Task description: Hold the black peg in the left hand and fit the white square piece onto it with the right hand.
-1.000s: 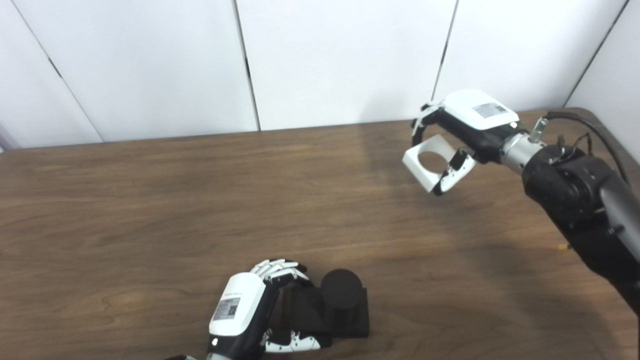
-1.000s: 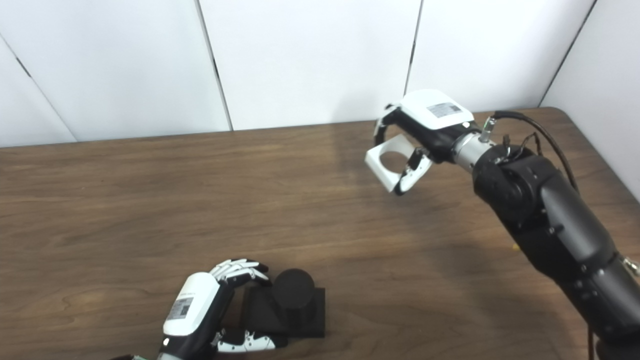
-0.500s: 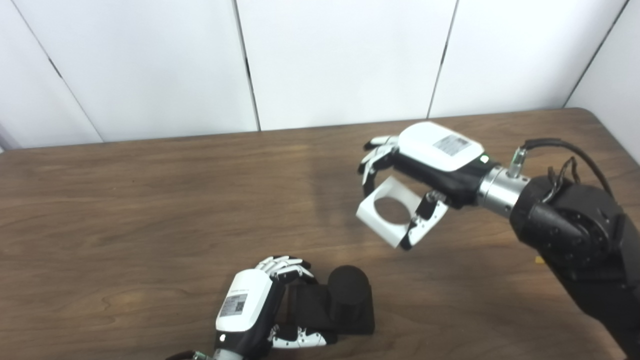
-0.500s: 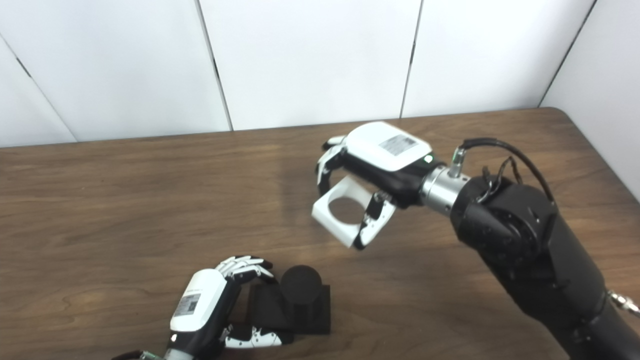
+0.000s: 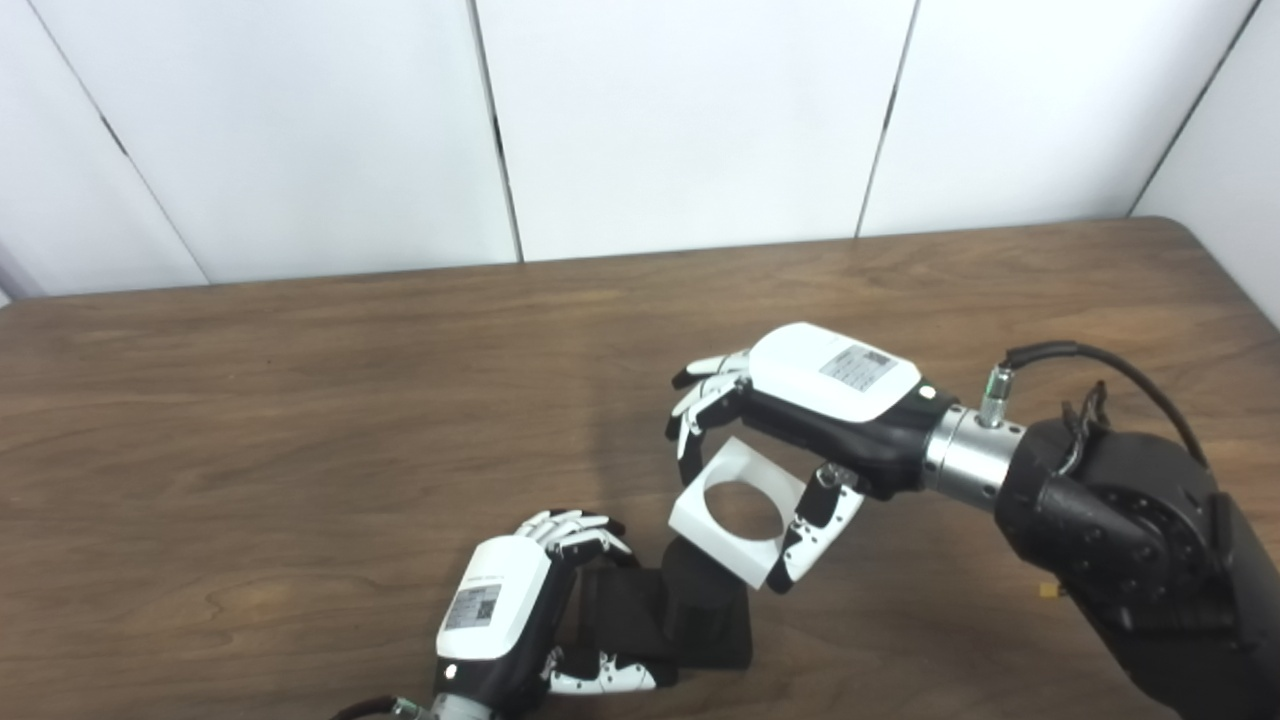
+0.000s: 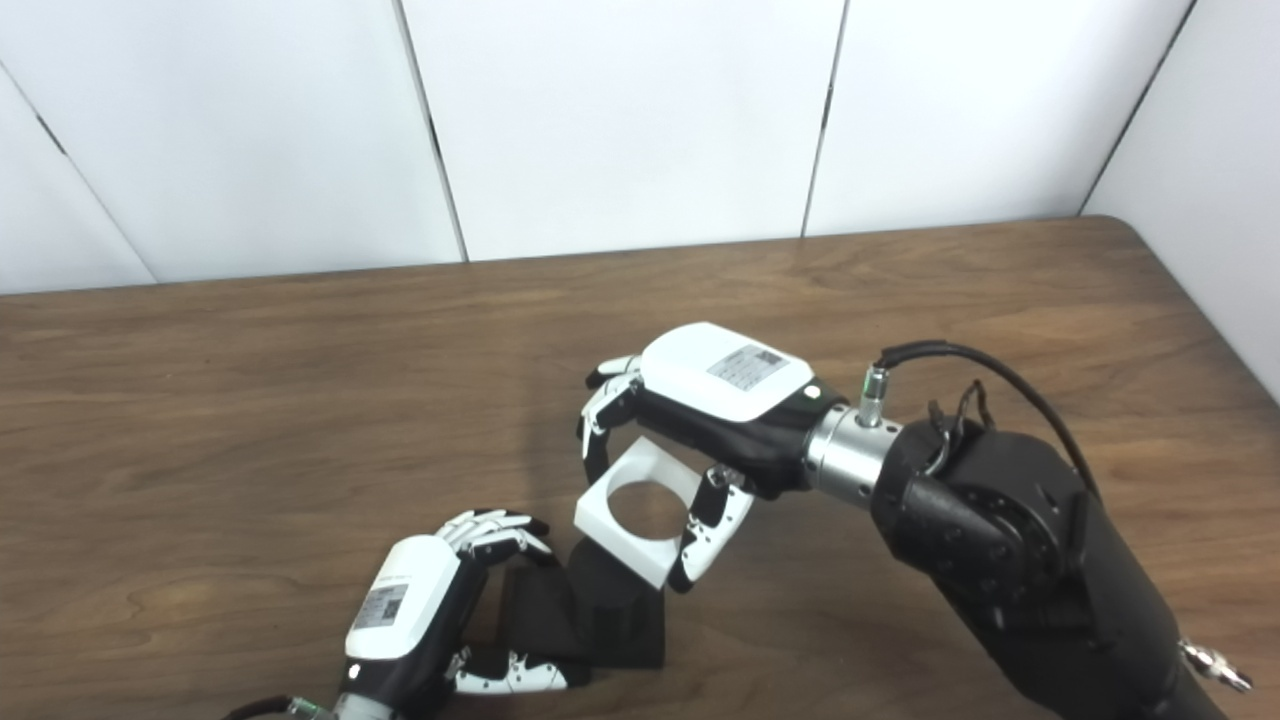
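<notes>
The black peg (image 5: 700, 600), a round post on a square black base, stands on the table near the front edge. My left hand (image 5: 505, 610) is shut on the left side of the base. My right hand (image 5: 800, 410) is shut on the white square piece (image 5: 735, 525), a flat block with a round hole, held between fingers and thumb. The piece hangs tilted just above and slightly behind the top of the post, which it partly hides. It also shows in the right eye view (image 6: 640, 515).
The brown wooden table (image 5: 300, 400) runs to white wall panels at the back. Its right edge shows in the right eye view (image 6: 1190, 290). My right forearm (image 5: 1120, 510), with a black cable, crosses the right front part of the table.
My right hand has carried the white square piece from the far right of the table toward me and left to just over the peg. My left hand stays on the base.
</notes>
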